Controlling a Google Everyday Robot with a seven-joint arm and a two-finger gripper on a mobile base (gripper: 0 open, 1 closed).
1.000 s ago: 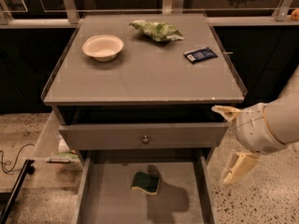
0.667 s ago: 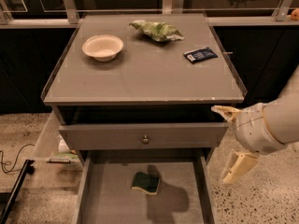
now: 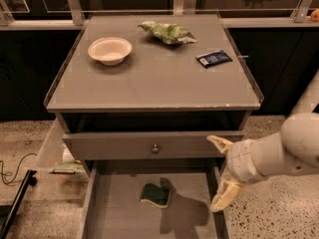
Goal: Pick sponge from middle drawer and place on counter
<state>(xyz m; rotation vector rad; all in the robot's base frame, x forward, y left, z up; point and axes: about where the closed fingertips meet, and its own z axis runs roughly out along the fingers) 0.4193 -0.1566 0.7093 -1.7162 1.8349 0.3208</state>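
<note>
The sponge [image 3: 155, 194], dark green over a pale yellow layer, lies flat on the floor of the open middle drawer [image 3: 119, 213], near its centre. My gripper [image 3: 221, 173] hangs at the drawer's right side wall, to the right of the sponge and above it, apart from it. Its two pale fingers are spread wide, one up by the drawer front above, one lower over the drawer's right wall, with nothing between them. The counter [image 3: 154, 78] is the grey cabinet top above the drawers.
On the counter stand a white bowl [image 3: 109, 50] at back left, a crumpled light-green wrapper [image 3: 168, 32] at the back and a dark-blue packet [image 3: 214, 58] at right. A closed drawer front with a round knob [image 3: 155, 148] sits above the open drawer. A cable [image 3: 12, 171] lies on the speckled floor at left.
</note>
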